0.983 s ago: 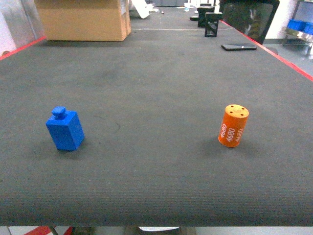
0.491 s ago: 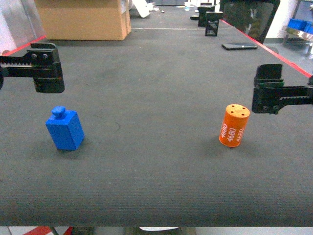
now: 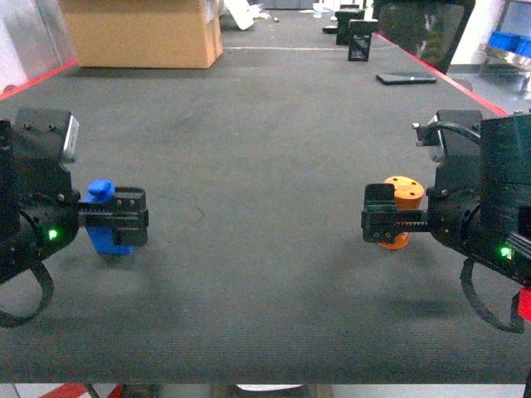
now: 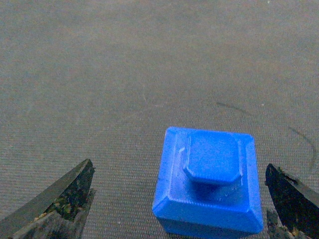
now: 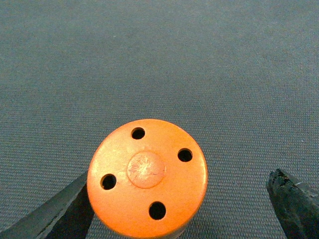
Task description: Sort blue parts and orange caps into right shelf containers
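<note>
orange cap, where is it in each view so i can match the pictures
Head: the orange cap stands right of centre on the dark mat, partly behind the right gripper.
Left wrist: not in view; only the blue part shows.
Right wrist: bottom centre, seen top-down, between the open gripper fingers.
Shared landmark: the cap's four-holed top, visible in the head and right wrist views.

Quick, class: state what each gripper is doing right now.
Left gripper: open, fingers either side of the blue part, not gripping.
Right gripper: open, astride the orange cap, not gripping.
</note>
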`<state>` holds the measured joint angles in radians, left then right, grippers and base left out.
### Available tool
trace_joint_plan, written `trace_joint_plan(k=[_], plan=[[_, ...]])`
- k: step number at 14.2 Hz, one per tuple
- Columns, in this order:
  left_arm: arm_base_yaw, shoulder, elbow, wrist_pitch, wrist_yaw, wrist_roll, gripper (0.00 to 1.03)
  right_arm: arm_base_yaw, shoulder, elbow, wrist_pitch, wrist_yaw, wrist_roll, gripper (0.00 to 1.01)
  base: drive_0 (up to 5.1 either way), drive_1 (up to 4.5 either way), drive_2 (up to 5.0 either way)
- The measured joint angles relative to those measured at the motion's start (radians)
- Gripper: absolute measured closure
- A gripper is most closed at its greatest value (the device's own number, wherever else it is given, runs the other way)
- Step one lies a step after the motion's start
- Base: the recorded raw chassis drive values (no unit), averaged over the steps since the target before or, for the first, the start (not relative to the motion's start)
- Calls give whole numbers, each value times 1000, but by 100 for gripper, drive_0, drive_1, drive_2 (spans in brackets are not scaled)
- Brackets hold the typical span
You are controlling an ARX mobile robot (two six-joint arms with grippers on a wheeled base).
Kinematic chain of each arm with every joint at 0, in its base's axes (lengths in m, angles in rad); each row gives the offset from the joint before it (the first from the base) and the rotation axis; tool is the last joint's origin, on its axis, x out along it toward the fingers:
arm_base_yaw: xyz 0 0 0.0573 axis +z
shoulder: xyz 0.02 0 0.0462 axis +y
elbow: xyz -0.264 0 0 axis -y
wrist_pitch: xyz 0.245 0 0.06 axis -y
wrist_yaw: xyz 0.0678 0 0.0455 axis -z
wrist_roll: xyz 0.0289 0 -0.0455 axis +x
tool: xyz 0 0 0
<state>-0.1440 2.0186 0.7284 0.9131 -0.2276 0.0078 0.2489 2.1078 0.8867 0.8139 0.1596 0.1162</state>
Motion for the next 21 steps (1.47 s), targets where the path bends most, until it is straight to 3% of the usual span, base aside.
trace_joint_plan(k=[4,6,8,9,11,12,13,16,19,21], plan=[[0,50,20,-21,0,0,5,3,37,21,1,12,1,3,0,0,0],[0,68,31,-27,0,-1,5,7,60,26,-12,15,19,3,0,0,0],[0,70,31,-20,0,0,5,8,68,27,3,32,26,10,0,0,0],[0,71,31,-14,-1,-1,13,14,68,30,10,34,27,19,0,0,0],[3,71,31,-3,0,-1,40,13,68,34,6,26,41,47,0,0,0],[4,71,30,-3,0,-2,52,13,67,34,0,27,42,56,0,0,0],[5,63,19,1,4,-5,61,13,56,31,-8,26,48,57,0,0,0],[19,-38,-65,43,-1,-6,62,4,-111,-114,19,14,48,58,0,0,0],[34,-345,-228,98,-14,-12,62,-53,-447,-348,48,-5,48,58,0,0,0],[39,-654,-354,29,-67,15,62,-80,-786,-521,-60,-8,50,58,0,0,0]])
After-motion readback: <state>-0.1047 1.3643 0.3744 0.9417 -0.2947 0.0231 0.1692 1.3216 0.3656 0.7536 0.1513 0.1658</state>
